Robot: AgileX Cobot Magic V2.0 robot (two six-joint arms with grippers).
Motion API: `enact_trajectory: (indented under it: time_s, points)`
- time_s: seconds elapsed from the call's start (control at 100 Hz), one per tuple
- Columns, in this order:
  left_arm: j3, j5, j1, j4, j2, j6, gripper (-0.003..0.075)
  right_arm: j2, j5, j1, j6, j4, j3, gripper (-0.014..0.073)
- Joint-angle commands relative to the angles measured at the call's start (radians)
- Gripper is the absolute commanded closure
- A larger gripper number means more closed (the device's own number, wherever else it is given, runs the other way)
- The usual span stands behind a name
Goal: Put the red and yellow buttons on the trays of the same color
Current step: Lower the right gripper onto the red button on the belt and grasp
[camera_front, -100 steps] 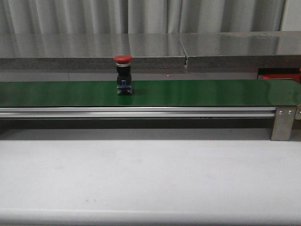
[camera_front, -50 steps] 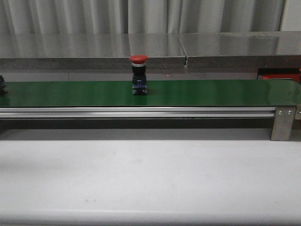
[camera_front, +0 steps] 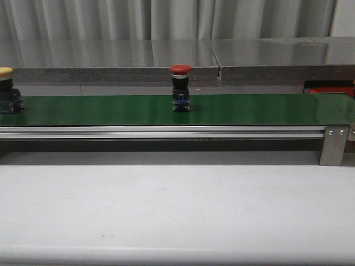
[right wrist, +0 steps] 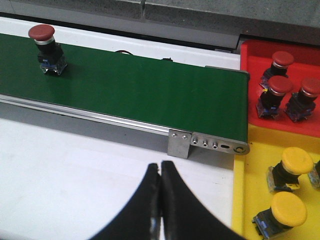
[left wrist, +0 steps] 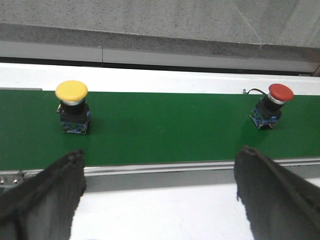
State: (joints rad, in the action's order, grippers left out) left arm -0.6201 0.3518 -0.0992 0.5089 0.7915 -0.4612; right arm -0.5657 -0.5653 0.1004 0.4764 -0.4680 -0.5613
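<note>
A white bench (camera_front: 177, 210) fronts a green conveyor belt (camera_front: 249, 108) with an aluminium rail; behind it runs a grey speckled ledge (camera_front: 266, 55) under pale curtains (camera_front: 166, 19). Two buttons stand upright on the belt: one red button (camera_front: 181, 88) near the middle and one yellow button (camera_front: 6, 90) at the far left edge. Past the belt's right end sit a red tray (right wrist: 260, 80) holding three red buttons and a yellow tray (right wrist: 245, 190) showing two yellow buttons, a third partly cut off. The left claw (left wrist: 160, 190) gapes wide; the right claw (right wrist: 160, 200) has its fingers pressed together, holding nothing.
</note>
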Motion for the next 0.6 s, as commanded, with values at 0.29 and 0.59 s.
enact_trajectory:
  time_s: [0.29, 0.59]
  points:
    - [0.13, -0.106, -0.008, 0.026, -0.24, 0.001, 0.0743, 0.0, 0.037, -0.002, 0.007, -0.019, -0.025, 0.0704]
    - [0.13, -0.104, -0.008, 0.026, -0.238, 0.001, 0.0739, 0.0, 0.008, -0.002, 0.007, -0.029, -0.025, 0.0129]
